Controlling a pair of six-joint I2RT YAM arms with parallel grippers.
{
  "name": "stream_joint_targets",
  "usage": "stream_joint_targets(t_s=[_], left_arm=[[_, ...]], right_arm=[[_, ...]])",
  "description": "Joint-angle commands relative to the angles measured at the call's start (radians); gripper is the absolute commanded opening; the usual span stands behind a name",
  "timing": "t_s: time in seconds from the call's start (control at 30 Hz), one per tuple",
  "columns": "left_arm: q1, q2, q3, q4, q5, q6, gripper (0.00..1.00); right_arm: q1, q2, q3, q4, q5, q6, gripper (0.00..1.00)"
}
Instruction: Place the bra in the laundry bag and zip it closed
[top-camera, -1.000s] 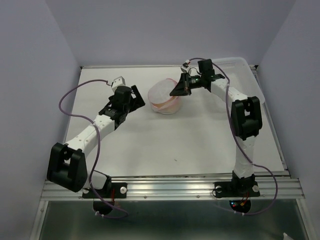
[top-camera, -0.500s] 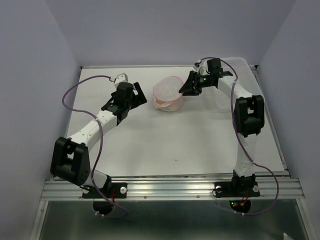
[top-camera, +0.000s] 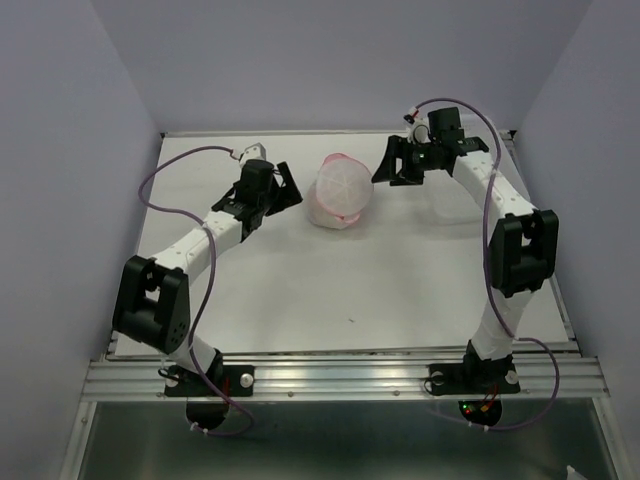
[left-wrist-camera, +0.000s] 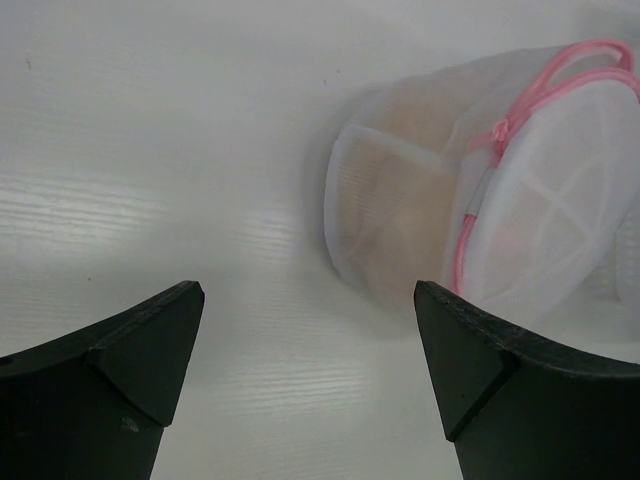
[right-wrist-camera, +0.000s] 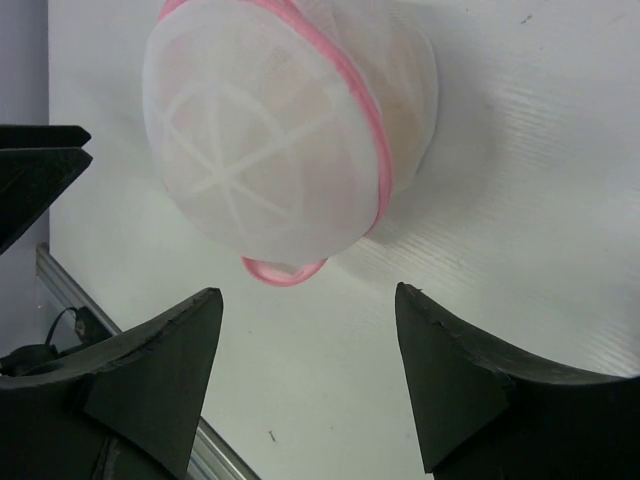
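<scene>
The laundry bag (top-camera: 340, 192) is a round white mesh pouch with a pink zipper rim, resting on the white table at the back centre. It also shows in the left wrist view (left-wrist-camera: 540, 200) and the right wrist view (right-wrist-camera: 270, 140). Peach fabric of the bra (left-wrist-camera: 410, 190) shows faintly through the mesh. My left gripper (top-camera: 285, 190) stands open just left of the bag, nothing between its fingers (left-wrist-camera: 130, 380). To the bag's right my right gripper (top-camera: 385, 168) is open and apart from it, with bare table between its fingers (right-wrist-camera: 460, 390).
A clear-white plastic tray (top-camera: 480, 135) lies at the back right behind the right arm. The table's metal front rail (top-camera: 340, 375) runs along the near edge. Pale walls enclose the table on the left, the back and the right.
My right gripper opened, let go of the bag and drew back to the right. The bag's lid settled into a flat, tilted disc. My left arm shifted slightly toward the bag.
</scene>
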Motion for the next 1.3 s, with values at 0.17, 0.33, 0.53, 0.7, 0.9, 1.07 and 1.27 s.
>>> stream_joint_targets(t_s=[0.17,0.33,0.53,0.7,0.9,1.07,1.27], left_arm=[[-0.016,0.057,0.058,0.089,0.071,-0.028,0.99],[-0.023,0.07,0.073,0.1,0.046,-0.028,0.99],[-0.021,0.088,0.156,0.102,-0.001,0.021,0.99],[-0.014,0.143,0.205,0.109,0.006,0.157,0.99],[0.031,0.116,0.171,0.14,0.147,0.271,0.99],[0.042,0.056,0.092,0.169,0.131,0.291,0.99],[0.059,-0.018,-0.008,0.198,0.126,0.26,0.99]], right_arm=[[0.002,0.033,0.13,0.069,0.034,-0.058,0.79],[0.002,0.088,0.167,0.069,0.079,-0.075,0.85],[0.002,-0.043,-0.062,0.168,0.063,-0.083,1.0],[0.051,-0.181,-0.26,0.264,0.138,-0.118,1.0],[0.346,-0.231,-0.345,0.299,0.679,-0.4,1.0],[0.471,-0.188,-0.331,0.371,0.954,-0.555,1.0],[0.508,-0.211,-0.363,0.526,0.958,-0.664,0.99]])
